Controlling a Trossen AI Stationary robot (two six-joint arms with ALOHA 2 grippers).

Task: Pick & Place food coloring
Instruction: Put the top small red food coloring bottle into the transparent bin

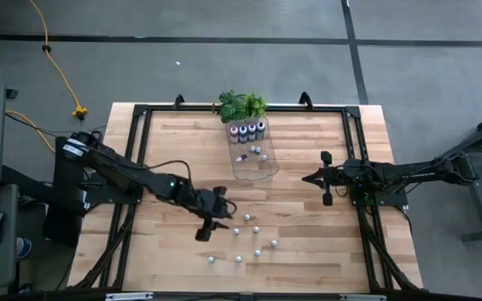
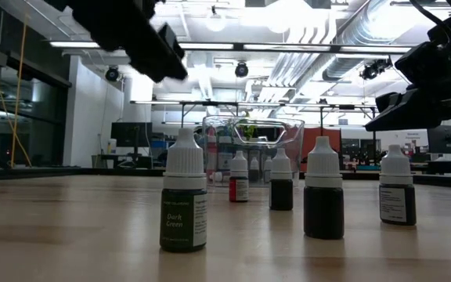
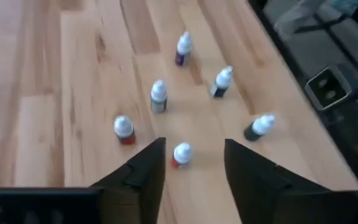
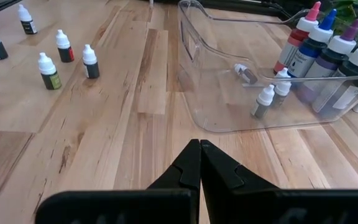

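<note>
Table: pale wooden planks (image 1: 308, 192) inside a black frame, standing on a grey floor.
Room: in the low view, a wide hall with ceiling lamps, pipes and screens behind the table.
Clear tray (image 1: 243, 164): near the far edge of the table, just in front of a green plant (image 1: 241, 104).
Bigger bottles (image 4: 328, 46): 4, upright in a row at the plant end of the tray, with pink, blue and purple tops.
Small bottles in tray (image 4: 266, 98): 4 seen in the right wrist view, 3 upright and 1 lying.
Small bottles on table (image 1: 253, 238): about 7 in the high view, upright and loosely spread near the front edge.
Left gripper (image 1: 216, 216): above the table, beside the loose bottles, fingers apart and holding nothing; 1 red bottle (image 3: 181, 153) stands just ahead of the gap.
Right gripper (image 4: 199, 163): fingers pressed together, empty, over bare wood to the right of the tray.
</note>
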